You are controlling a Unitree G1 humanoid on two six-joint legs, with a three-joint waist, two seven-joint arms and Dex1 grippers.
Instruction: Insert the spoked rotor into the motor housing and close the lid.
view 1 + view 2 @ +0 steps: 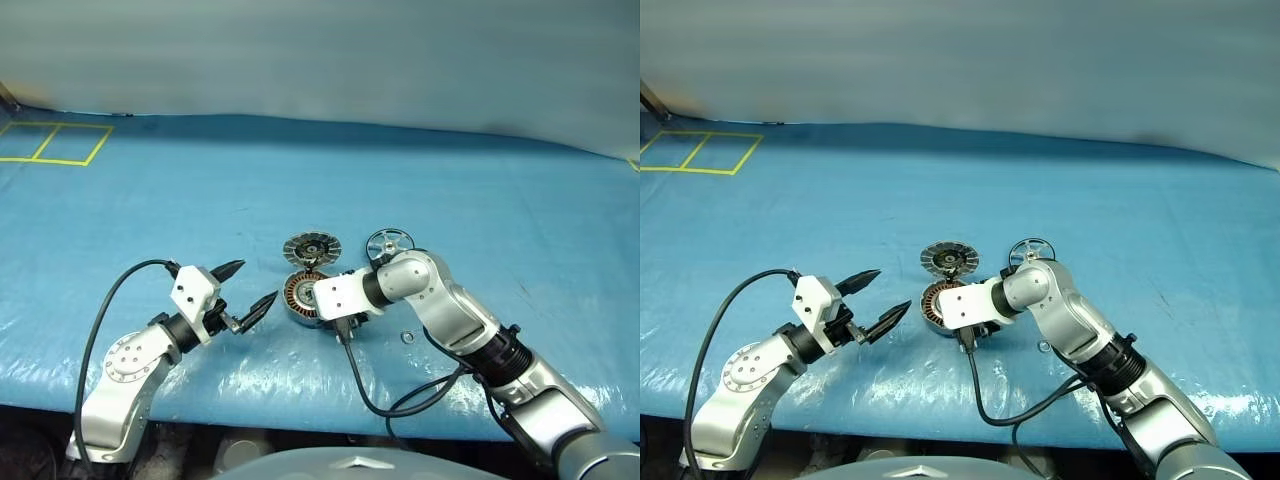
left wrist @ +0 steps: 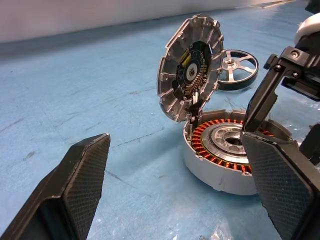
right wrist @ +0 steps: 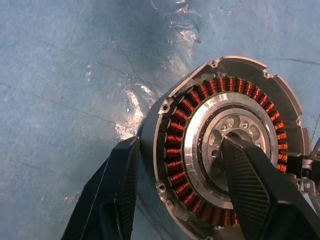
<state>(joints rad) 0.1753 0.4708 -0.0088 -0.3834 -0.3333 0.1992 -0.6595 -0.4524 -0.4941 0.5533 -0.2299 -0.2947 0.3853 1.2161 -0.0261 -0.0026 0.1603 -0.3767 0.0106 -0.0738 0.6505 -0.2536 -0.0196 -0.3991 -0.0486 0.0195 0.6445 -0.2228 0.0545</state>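
The motor housing (image 1: 298, 294) sits on the blue sheet, its ring of copper windings (image 3: 175, 150) showing. Its hinged lid (image 2: 172, 85) stands open at the far side, segmented inner face towards me. The spoked rotor (image 1: 388, 243), a shiny silver wheel, lies flat on the sheet to the right of the lid. My right gripper (image 3: 180, 145) is shut across the housing's wall, one finger against the outer rim and the other in the central bore. My left gripper (image 1: 257, 282) hovers open just left of the housing, fingers pointing at it, with nothing between them.
A small metal washer (image 1: 407, 336) lies on the sheet to the right of the housing, near my right forearm. Yellow tape squares (image 1: 55, 143) mark the far left corner. The table's front edge (image 1: 300, 415) runs close below both arms.
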